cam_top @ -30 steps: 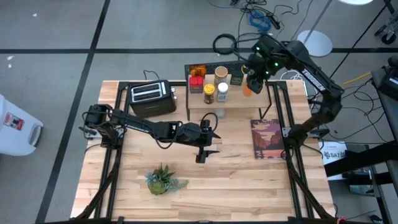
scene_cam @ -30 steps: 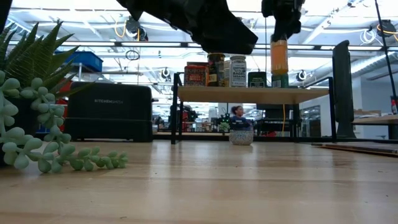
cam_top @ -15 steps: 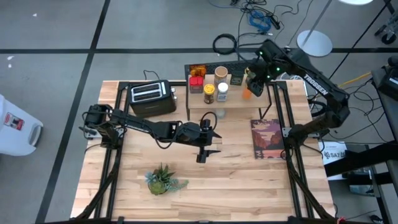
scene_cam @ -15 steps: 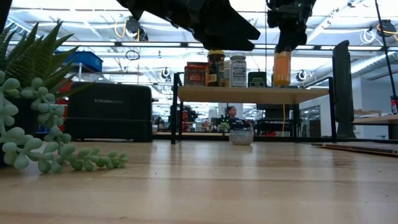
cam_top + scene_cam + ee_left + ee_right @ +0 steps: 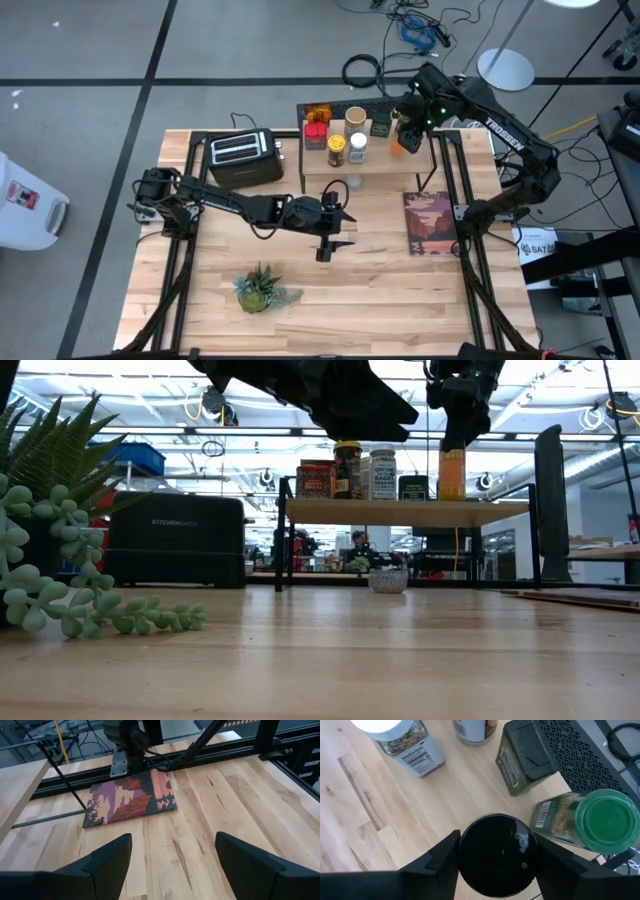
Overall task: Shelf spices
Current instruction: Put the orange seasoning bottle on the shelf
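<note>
The shelf [image 5: 340, 172] stands at the table's far edge, and several spices [image 5: 337, 148] stand upright on its wooden plank [image 5: 405, 510]. My right gripper [image 5: 497, 852] is over the plank's right end, shut on a tall orange bottle [image 5: 452, 473] with a black cap. Just beside the bottle stand a green-lidded jar [image 5: 605, 820] and a dark square tin [image 5: 522, 762]. A white-capped shaker [image 5: 395, 735] is farther along the plank. My left gripper [image 5: 172, 850] hangs open above the middle of the table, touching nothing. My right gripper has the orange bottle's black cap [image 5: 470, 855] pinched between its two fingers [image 5: 440, 862], one on each side. It comes steeply from above. The bottle stands upright below the gripper, with its base [image 5: 452, 497] down at the shelf's plank.
A black toaster [image 5: 245, 155] stands left of the shelf. A flat picture book [image 5: 430, 222] lies on the table's right side, and a green potted plant [image 5: 262, 290] is near the front left. Bare wooden tabletop [image 5: 380, 290] lies between them.
My right gripper has gone down toward the shelf with the orange bottle. The bottle has stayed upright. It hung clear above the plank a second ago, and now its base is down at the plank's right end.
</note>
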{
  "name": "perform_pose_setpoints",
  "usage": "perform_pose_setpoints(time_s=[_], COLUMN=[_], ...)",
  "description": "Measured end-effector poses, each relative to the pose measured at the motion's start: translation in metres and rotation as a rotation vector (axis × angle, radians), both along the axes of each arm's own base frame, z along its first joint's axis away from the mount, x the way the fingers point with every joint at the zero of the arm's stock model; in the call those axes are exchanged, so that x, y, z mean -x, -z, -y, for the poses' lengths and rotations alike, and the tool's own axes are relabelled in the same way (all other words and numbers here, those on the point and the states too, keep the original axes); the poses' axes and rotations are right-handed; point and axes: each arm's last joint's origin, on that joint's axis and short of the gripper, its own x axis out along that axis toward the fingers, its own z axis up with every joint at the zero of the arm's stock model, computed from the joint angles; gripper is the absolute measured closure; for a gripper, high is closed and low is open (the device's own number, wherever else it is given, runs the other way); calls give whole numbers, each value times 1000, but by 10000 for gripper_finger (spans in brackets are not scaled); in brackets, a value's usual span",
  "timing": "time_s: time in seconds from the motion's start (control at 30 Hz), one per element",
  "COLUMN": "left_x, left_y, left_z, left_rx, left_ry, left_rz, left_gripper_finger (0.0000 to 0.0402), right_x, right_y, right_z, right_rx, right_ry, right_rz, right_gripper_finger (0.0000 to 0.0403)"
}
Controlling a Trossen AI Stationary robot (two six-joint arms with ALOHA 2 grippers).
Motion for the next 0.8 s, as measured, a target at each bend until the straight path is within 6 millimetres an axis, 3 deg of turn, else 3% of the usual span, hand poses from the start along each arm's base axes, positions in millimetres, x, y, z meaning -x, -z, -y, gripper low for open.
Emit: perform_pose_setpoints(time_s=[0.8], left_x=[0], left_y=[0], left_z=[0], left_rx=[0], left_ry=[1], left_rz=[-4], left_gripper_finger=[107], right_x=[-15], right_y=[19], right_z=[0], right_rx=[-28], right_ry=[-7], right_rz=[-22], right_gripper_finger=[204])
